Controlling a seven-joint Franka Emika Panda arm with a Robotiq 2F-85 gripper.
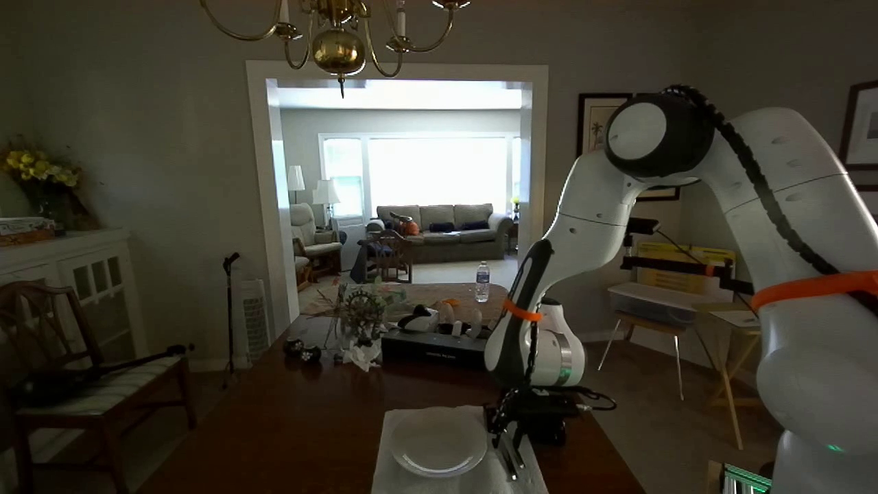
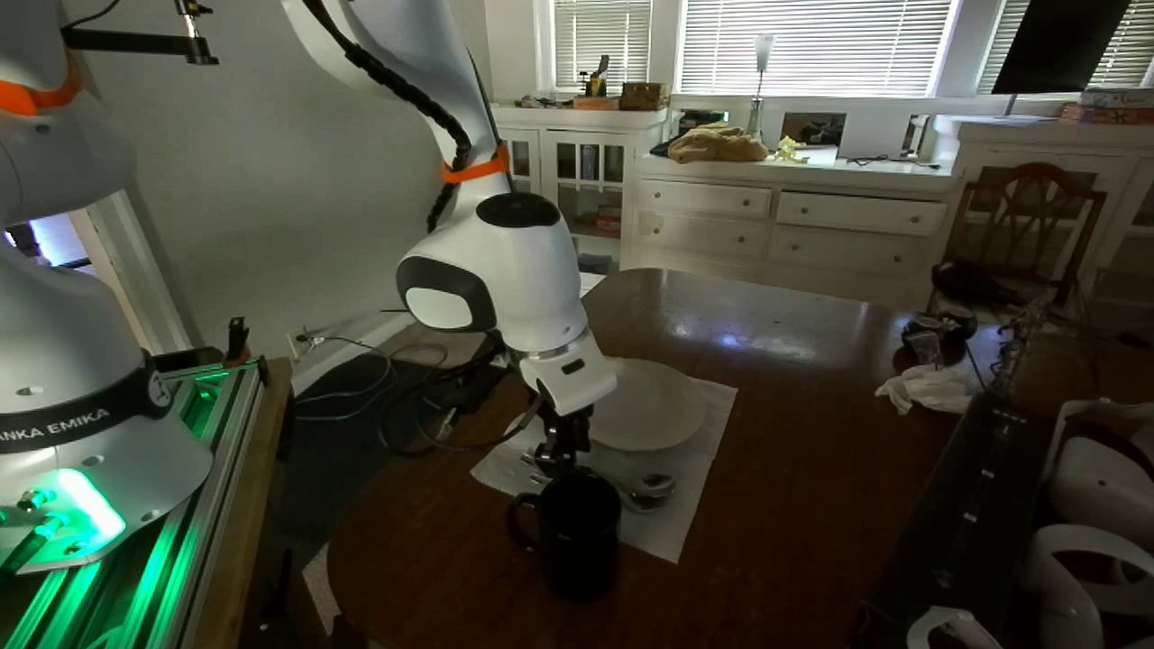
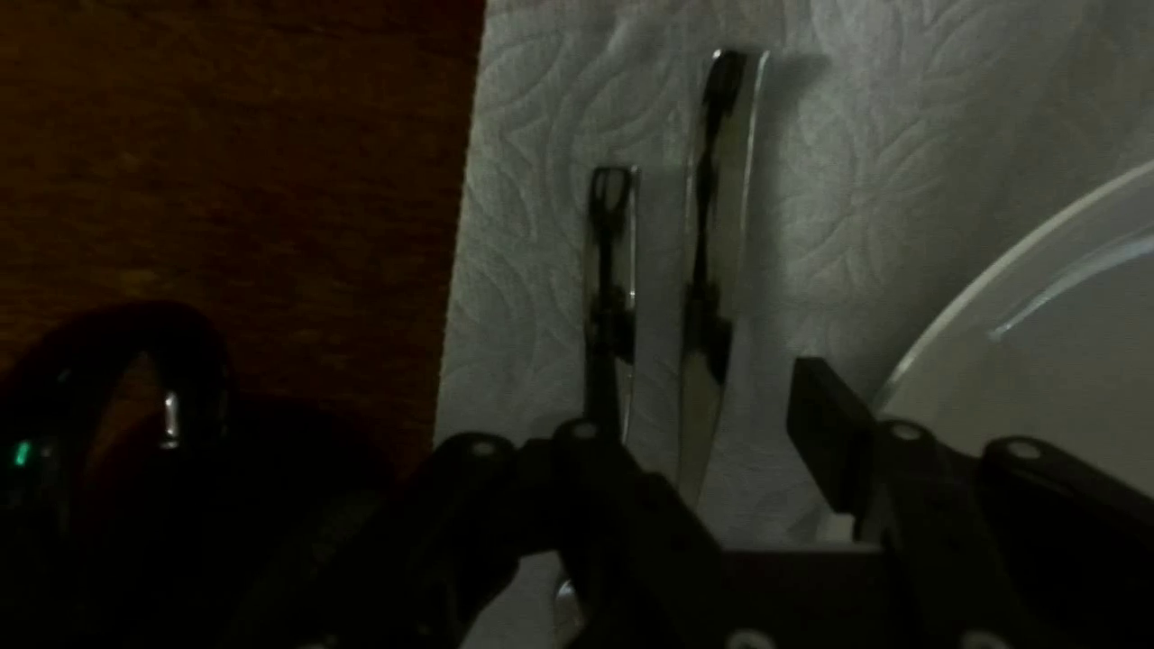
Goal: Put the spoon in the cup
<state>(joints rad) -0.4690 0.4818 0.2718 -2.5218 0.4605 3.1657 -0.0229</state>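
Where the spoon [image 2: 658,487] lies on white paper [image 2: 678,532] near the tabletop [image 2: 793,451] edge closest to my base [image 2: 81,487] (a similar utensil [image 3: 613,302] just beside), my gripper [image 3: 694,415] hangs, jaws apart, over both, between black cup [image 2: 581,550] and white plate [image 2: 649,406].

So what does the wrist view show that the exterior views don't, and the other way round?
Only the wrist view clearly shows the embossed pattern on the paper towel.
Only in an exterior view: the brass chandelier, water bottle, white drawers and, plainly, a spoon bowl.
Wrist and exterior views share the claw, white plate, silvery handles and wooden table; the black mug shows in the wrist view and an exterior view.
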